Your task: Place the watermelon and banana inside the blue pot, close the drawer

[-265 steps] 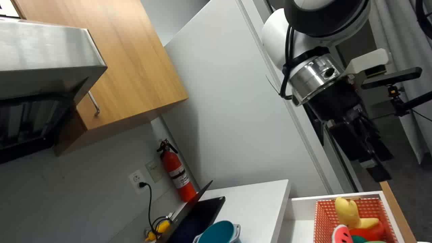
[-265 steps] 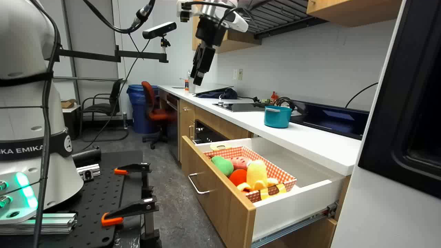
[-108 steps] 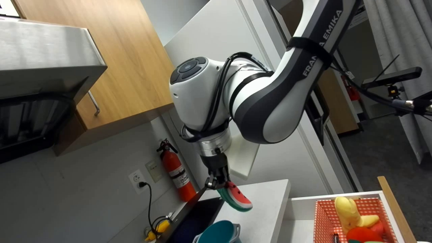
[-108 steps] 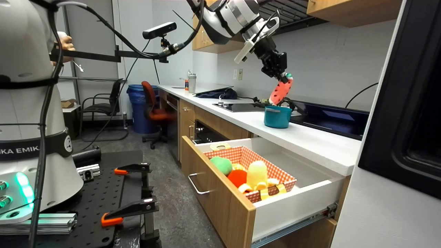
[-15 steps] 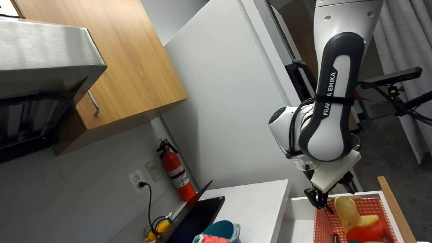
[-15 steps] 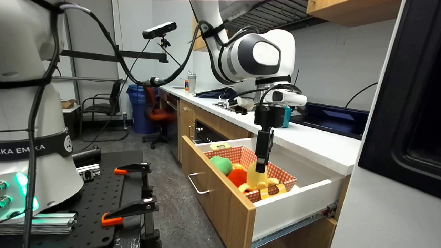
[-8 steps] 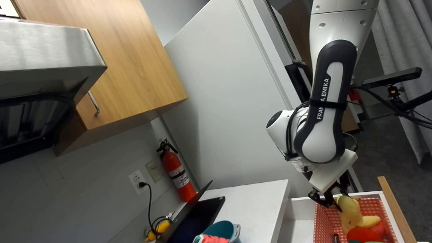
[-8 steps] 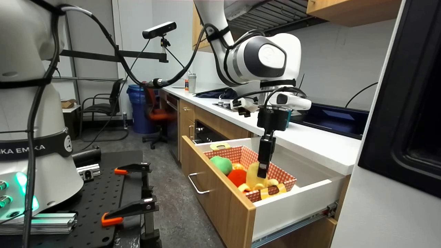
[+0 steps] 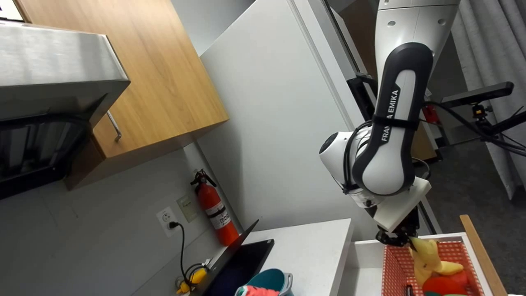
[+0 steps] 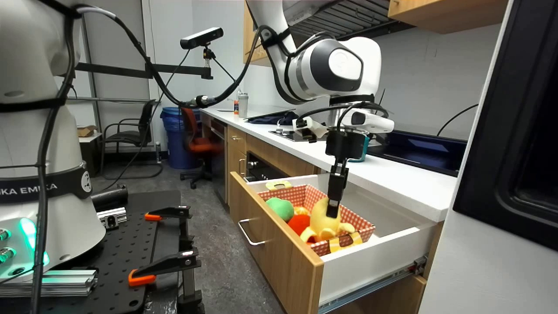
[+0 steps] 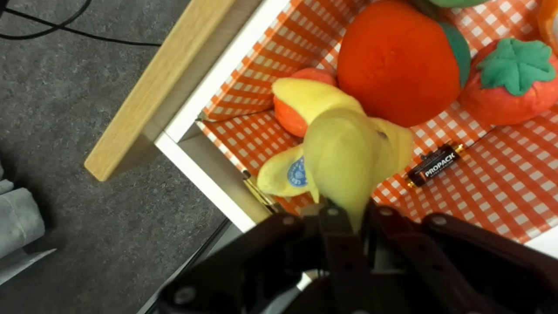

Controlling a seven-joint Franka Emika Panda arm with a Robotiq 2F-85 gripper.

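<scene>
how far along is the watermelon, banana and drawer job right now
Done: the watermelon looks to be in the pot, its red side showing at the opening. In hand: the tool appears closed on one end of the banana, which has not yet left the drawer. Left: getting the banana into the pot, then shutting the drawer, which stands wide open.

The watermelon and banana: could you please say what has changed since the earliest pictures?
The watermelon moved out of the drawer into the blue pot, where it was let go. The gripper then came down and closed on the banana. The drawer stays open, pot unmoved.
</scene>
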